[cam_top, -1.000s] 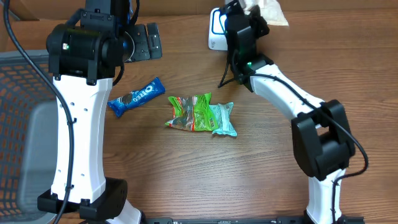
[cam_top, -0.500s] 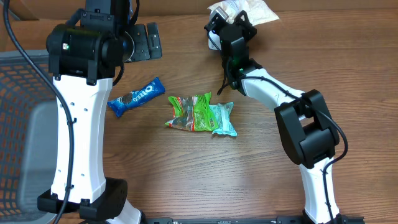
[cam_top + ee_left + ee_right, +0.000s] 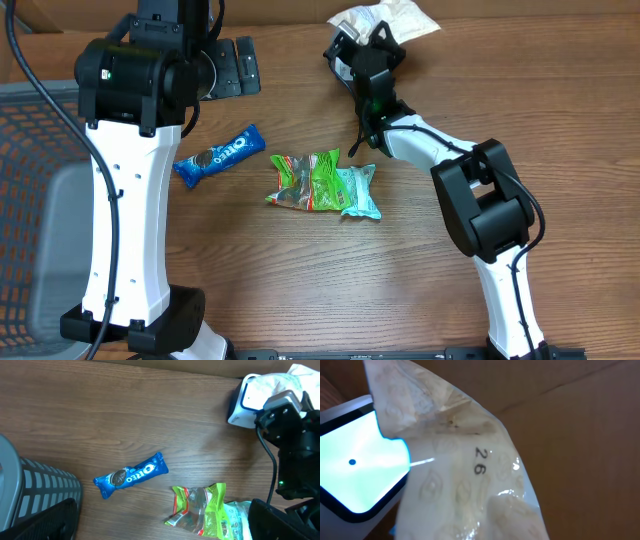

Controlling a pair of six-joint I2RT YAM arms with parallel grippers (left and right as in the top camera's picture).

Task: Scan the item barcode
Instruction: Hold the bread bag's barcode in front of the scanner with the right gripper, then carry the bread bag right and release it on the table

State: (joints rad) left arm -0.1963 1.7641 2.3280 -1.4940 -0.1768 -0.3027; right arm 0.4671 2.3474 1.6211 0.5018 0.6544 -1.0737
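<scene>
Right claw (image 3: 365,35) farther left, tight on one pale packet (image 3: 405,15); left claw (image 3: 232,68) wide.

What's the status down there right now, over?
Left end effector open, empty. Right end effector shut on pale packet, held before the lit scanner. Nothing between them.
</scene>
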